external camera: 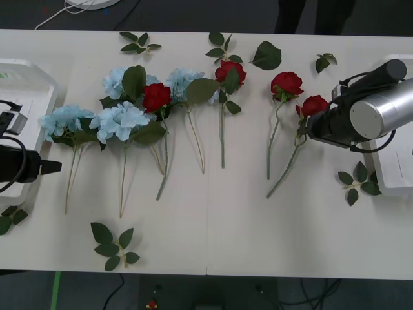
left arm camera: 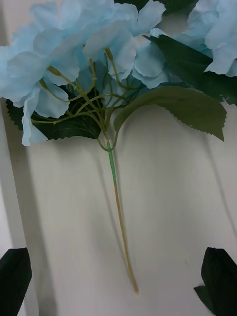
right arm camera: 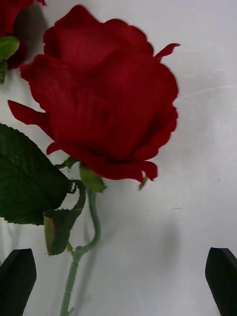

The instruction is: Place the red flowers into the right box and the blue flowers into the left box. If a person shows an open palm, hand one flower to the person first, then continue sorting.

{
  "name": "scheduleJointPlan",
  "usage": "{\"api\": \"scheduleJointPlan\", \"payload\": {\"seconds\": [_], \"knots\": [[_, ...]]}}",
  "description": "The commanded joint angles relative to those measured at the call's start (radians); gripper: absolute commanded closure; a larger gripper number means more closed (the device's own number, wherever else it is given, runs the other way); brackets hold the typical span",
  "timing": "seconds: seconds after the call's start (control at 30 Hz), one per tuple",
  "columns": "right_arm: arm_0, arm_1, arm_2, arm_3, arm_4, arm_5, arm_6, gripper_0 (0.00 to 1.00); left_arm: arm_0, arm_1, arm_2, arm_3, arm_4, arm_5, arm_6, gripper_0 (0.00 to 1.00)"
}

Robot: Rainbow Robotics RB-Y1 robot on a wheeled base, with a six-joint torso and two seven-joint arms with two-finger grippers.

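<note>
From the front, the thing nearest the camera was a loose leaf sprig (external camera: 113, 245) at the table's (external camera: 258, 239) close edge. Beyond it every flower lay in a row on the tabletop: the blue flowers (external camera: 119, 121) toward my left, the red flowers (external camera: 286, 83) mostly toward my right, with one rose among the blue clusters. My left gripper (external camera: 53, 166) hovered beside the leftmost blue cluster, in front of the left box (external camera: 26, 77). My right gripper (external camera: 307, 129) sat just beside the rightmost rose, with the right box (external camera: 387, 181) at the far right edge. I saw no flower in either box.

Through my right wrist camera, my black fingers (right arm camera: 18, 276) stood spread at the two corners, holding nothing, and the rose's stem ran down between them, nearer one finger.

Through my left wrist camera, my fingers (left arm camera: 15, 276) were likewise spread and empty, with a blue cluster's tan stem pointing down between them.

I judged the sorting barely begun: no flower boxed, no open palm offered, and all four roses and the blue clusters left to move.
</note>
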Motion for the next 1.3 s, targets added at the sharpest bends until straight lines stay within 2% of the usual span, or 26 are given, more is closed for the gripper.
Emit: {"api": "scheduleJointPlan", "payload": {"seconds": [0.03,0.1,0.3,0.5,0.53,0.57,0.6,0.63,1.0,1.1,1.3], "knots": [[-0.082,0.040,0.057,0.056,0.018,-0.042,-0.030,0.00,0.012,0.034,-0.041,0.049,0.008,-0.046,0.067,0.00],[-0.099,0.049,0.086,0.089,0.021,-0.066,-0.034,0.00,0.000,0.033,-0.059,0.063,0.017,-0.046,0.077,0.00],[-0.167,0.089,0.180,0.237,0.024,-0.174,-0.045,0.00,-0.132,0.031,-0.217,0.124,0.020,-0.083,0.209,0.00],[-0.190,0.117,0.188,0.295,0.034,-0.191,-0.048,0.00,-0.272,0.031,-0.363,0.189,0.008,-0.088,0.337,0.00],[-0.190,0.118,0.188,0.295,0.039,-0.191,-0.050,0.04,-0.298,0.031,-0.389,0.202,0.005,-0.088,0.361,0.00],[-0.190,0.118,0.188,0.295,0.038,-0.191,-0.050,0.31,-0.318,0.031,-0.407,0.213,0.003,-0.088,0.381,0.00],[-0.190,0.118,0.188,0.295,0.036,-0.191,-0.050,0.77,-0.344,0.031,-0.432,0.228,0.000,-0.088,0.403,0.00],[-0.190,0.118,0.188,0.293,0.036,-0.191,-0.050,1.00,-0.364,0.031,-0.452,0.239,-0.001,-0.088,0.416,0.00],[-0.190,0.118,0.188,0.295,0.039,-0.191,-0.043,1.00,-0.624,0.029,-0.765,0.412,0.003,-0.088,0.453,0.00],[-0.190,0.117,0.188,0.295,0.041,-0.192,-0.040,1.00,-0.664,0.020,-0.818,0.434,0.003,-0.088,0.464,0.00],[-0.190,0.118,0.188,0.295,0.036,-0.192,-0.033,1.00,-0.675,0.006,-0.835,0.431,-0.018,-0.088,0.470,0.00]]}}
